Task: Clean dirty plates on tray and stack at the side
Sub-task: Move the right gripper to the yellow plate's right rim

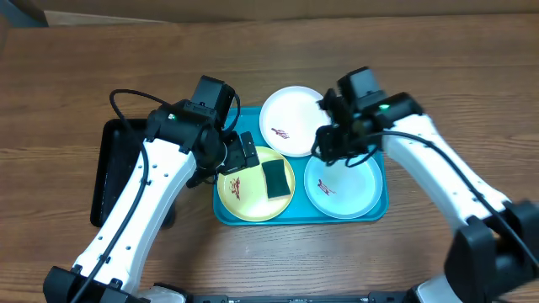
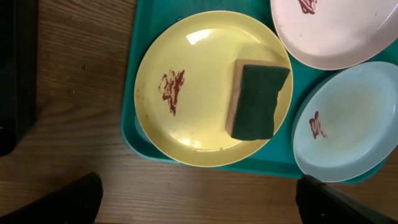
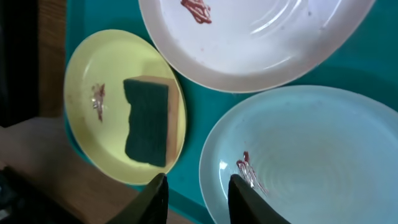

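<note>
The turquoise tray (image 1: pixel 377 209) holds three plates. The white plate (image 1: pixel 290 120) is at the back, the yellow-green plate (image 1: pixel 244 195) front left, the pale mint plate (image 1: pixel 345 189) front right. Each has a dark-red smear. A green sponge (image 1: pixel 275 179) lies on the yellow-green plate. My left gripper (image 2: pixel 199 211) is open and empty, hovering by the tray's left side near the yellow-green plate (image 2: pixel 186 81) and sponge (image 2: pixel 256 99). My right gripper (image 3: pixel 198 202) is open and empty above the mint plate's (image 3: pixel 311 155) rim, with the white plate (image 3: pixel 261 43) beyond.
A smaller black rectangular tray (image 1: pixel 114 168) lies on the wooden table left of the turquoise tray, partly under my left arm. Bare wooden table surrounds the tray in front, behind and to the right.
</note>
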You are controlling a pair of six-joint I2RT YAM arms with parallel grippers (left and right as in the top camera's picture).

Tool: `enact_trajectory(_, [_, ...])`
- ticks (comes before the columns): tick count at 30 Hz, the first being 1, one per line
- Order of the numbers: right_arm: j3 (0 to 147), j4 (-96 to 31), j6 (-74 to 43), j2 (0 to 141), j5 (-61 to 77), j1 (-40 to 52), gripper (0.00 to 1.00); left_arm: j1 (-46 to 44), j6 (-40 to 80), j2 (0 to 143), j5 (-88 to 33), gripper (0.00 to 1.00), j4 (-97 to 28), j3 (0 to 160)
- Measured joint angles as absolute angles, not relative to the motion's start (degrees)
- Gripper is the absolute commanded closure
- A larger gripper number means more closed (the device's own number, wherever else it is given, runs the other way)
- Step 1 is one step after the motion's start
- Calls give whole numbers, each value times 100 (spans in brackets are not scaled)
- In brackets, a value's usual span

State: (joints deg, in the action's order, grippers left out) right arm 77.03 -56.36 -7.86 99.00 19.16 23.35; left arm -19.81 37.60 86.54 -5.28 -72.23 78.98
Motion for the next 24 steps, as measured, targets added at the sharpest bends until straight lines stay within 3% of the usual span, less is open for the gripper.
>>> enact_trajectory(7, [7644,-5022,-1090,10637,1625,2733,67,-1981,3760,8654,-528,0,-7220,7898])
enact_trajectory(24, [6965,-3861,-1459,10680,1140,2976,65,-1981,3760,8654,-528,0,-7214,7898])
